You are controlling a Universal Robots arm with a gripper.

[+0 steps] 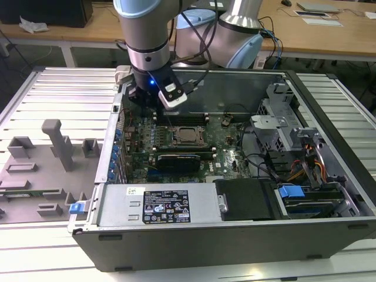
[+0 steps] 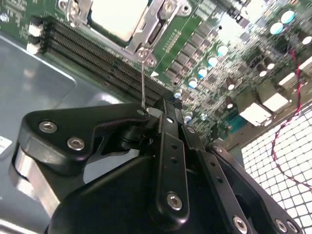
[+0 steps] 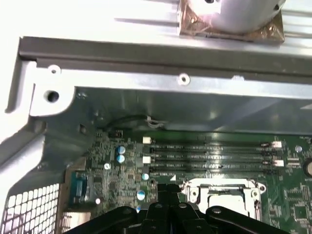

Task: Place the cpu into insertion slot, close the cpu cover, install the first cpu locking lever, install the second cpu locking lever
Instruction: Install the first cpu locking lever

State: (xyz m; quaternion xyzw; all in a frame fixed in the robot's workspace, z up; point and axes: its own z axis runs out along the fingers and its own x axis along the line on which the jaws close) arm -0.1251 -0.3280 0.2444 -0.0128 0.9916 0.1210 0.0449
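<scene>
Over the open case [image 1: 329,117], toward the exterior view's left of the green board [image 1: 226,155], the gripper [image 2: 168,105] hangs low with its black fingers [image 2: 171,146] pressed together. Just beside them a thin metal lever [image 2: 142,80] rises from a corner of the cover [image 2: 157,30]; whether the fingers touch it I cannot tell. That cover lies flat over the cpu [image 2: 117,14], whose dull silver top shows through the window. The cpu sits in the slot [image 1: 189,127] at mid-board, with memory slots [image 3: 209,157] on its far and near sides and a long black card [image 1: 179,160] nearer still. Small white lettering runs along the memory slots, but it cannot be made out. On the near grey plate [image 1: 117,205] sits a label [image 1: 167,206], white above and black below, its print and marks unreadable. Grey holders [image 1: 59,144] stand on the table [image 1: 59,88] at the exterior view's left.
</scene>
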